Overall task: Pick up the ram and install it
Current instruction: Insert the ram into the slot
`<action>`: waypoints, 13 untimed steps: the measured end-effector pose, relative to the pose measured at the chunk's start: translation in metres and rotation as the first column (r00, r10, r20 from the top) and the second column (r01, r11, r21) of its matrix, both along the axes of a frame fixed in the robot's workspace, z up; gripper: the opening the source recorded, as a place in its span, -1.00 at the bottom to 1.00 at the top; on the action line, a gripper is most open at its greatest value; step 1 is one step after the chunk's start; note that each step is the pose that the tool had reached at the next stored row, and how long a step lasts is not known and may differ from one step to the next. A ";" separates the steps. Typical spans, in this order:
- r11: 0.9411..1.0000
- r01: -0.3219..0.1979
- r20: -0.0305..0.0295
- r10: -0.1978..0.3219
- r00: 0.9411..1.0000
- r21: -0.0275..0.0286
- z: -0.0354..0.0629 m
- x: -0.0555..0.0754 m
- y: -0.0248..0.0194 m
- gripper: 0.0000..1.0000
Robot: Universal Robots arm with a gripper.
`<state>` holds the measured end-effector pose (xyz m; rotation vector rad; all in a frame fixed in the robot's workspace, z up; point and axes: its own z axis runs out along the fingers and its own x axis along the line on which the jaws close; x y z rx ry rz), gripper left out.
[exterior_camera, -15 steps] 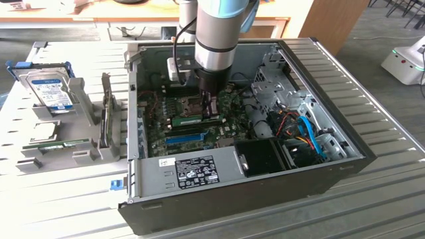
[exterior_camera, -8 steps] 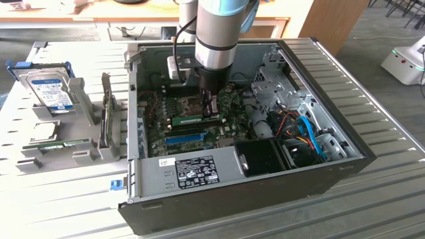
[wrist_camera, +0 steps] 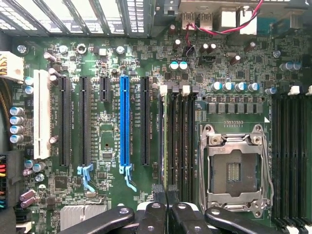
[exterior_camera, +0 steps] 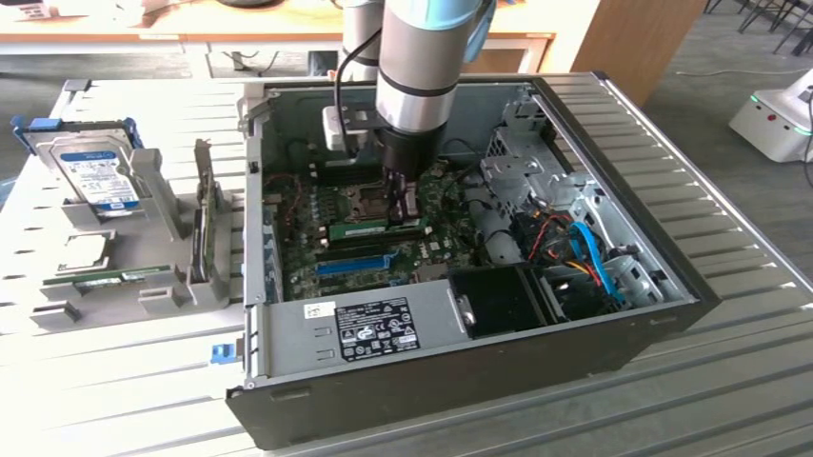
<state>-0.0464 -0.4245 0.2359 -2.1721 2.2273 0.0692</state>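
The black two-fingered gripper (exterior_camera: pixel 404 211) reaches straight down into the open black desktop computer case (exterior_camera: pixel 445 381), which lies on its side so the green motherboard (wrist_camera: pixel 107 126) faces up. Its fingers are almost closed, pinching the ram (exterior_camera: pixel 368 229), a thin green circuit-board stick. The wrist view shows the stick edge-on (wrist_camera: pixel 160 141), so the narrow grip probably keeps it parallel with the long black memory slots (wrist_camera: pixel 178 141) just beside it. Whether it is seated cannot be told.
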 end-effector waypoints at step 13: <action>1.000 0.000 -0.011 0.000 1.000 0.000 0.0000 0.003 0.0000 -0.76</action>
